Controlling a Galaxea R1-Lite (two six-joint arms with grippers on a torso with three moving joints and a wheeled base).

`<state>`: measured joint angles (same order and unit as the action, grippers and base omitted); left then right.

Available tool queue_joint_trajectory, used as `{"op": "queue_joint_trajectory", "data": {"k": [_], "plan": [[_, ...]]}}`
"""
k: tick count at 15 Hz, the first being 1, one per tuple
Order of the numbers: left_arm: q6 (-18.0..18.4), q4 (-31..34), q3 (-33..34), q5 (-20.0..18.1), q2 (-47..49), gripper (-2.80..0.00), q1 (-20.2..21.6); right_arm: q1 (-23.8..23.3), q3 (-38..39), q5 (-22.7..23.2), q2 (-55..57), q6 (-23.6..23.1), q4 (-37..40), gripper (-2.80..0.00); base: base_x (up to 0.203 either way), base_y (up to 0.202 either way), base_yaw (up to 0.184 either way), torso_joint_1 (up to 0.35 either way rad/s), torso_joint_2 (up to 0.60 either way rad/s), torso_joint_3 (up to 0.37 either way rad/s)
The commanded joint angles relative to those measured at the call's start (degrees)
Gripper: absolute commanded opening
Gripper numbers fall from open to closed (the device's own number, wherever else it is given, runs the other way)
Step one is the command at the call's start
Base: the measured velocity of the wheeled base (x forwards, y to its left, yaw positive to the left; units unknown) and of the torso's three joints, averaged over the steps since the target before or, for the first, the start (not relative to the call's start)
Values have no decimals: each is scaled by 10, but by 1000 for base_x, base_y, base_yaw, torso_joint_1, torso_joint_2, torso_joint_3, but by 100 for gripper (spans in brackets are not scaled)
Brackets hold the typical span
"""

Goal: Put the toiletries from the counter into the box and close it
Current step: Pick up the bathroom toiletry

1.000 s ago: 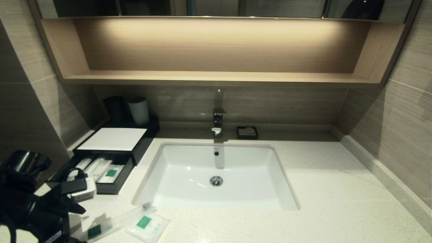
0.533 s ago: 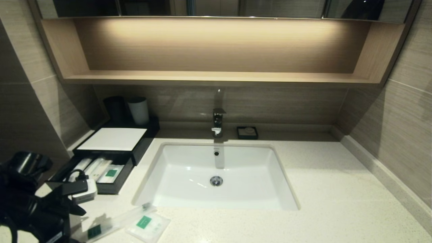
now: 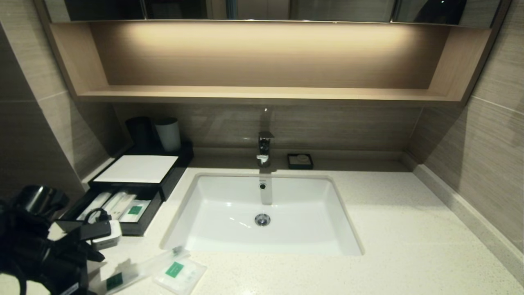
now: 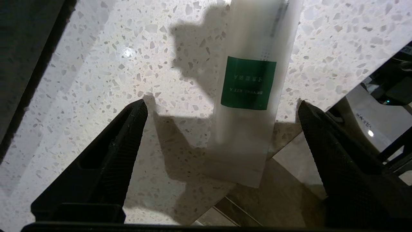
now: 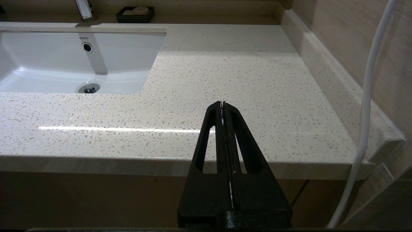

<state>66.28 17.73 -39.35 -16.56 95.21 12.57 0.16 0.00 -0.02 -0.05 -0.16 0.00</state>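
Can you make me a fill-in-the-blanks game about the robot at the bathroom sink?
1. The left hand is wide ____ above the long packet.
2. The label on the squarish packet is ____.
3. The box has its drawer pulled ____.
4. The right hand is ____.

Missing words: open; green; out; shut

I see a speckled stone worktop (image 4: pixel 96 80), polished enough to catch glare. The long packet (image 4: pixel 254 38) is frosted clear plastic with a matt green label. My left hand's fingers (image 4: pixel 125 129) are finely textured black. The sink (image 3: pixel 229 213) looks glossy white, the shelf (image 3: pixel 262 94) matt wood.
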Motion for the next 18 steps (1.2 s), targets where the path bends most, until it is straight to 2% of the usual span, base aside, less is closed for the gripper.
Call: {"op": "queue_joint_trajectory", "data": {"k": [1,18], "plan": [[3,-20,13,2,1,0,-4,0,1,0,0,0,0,-280,0,0,0,0,0,0],[-5,-24,-1,2,10,0,-3,0,1,0,0,-1,0,-280,0,0,0,0,0,0]]}}
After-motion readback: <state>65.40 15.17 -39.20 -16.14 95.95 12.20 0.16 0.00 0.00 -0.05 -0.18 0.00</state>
